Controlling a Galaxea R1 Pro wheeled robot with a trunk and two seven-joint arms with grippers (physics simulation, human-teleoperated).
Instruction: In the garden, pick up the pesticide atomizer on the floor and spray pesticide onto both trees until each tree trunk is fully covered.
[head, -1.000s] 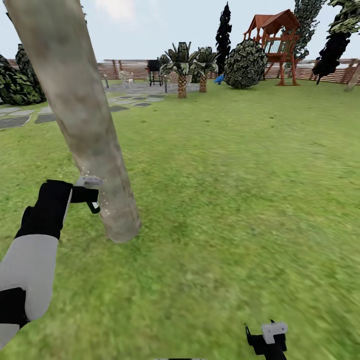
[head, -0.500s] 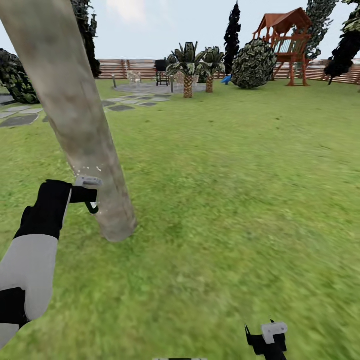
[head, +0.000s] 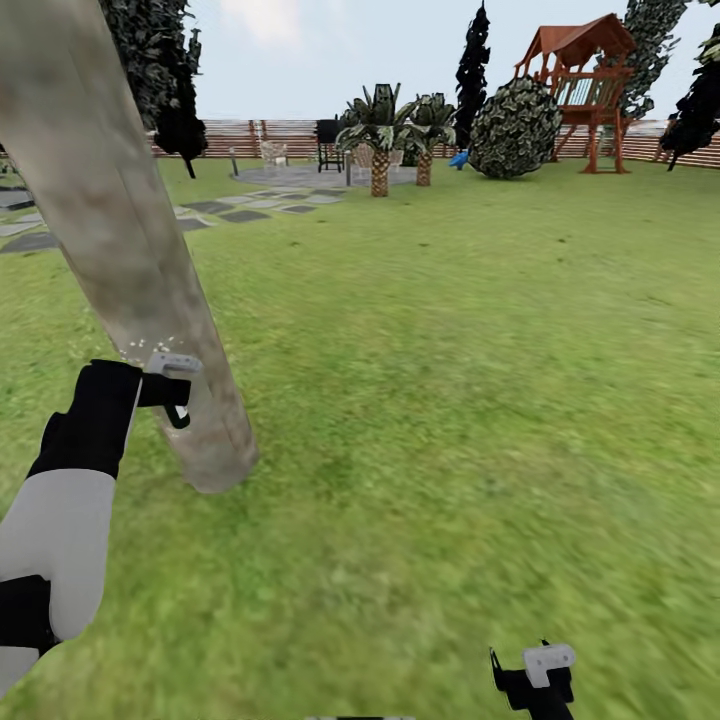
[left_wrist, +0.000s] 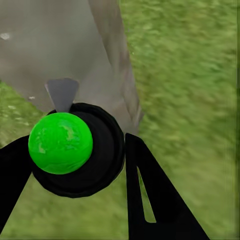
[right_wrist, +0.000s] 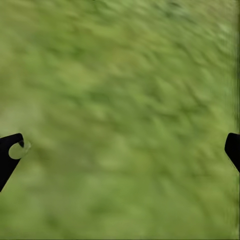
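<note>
One thick grey-brown tree trunk rises close by. Beyond the tree trunk stand two short palms, one round bush, one red wooden playhouse and one black grill. Two end effectors: left end effector, right end effector.

The tree trunk is showing pale grey-brown with faint darker mottling. The lawn is lying in mottled green. The atomizer is showing a black body with a bright green ball on top. The left end effector is black with a white bracket, its arm banded black and white. The playhouse is red-brown, the fence brown-slatted.
</note>
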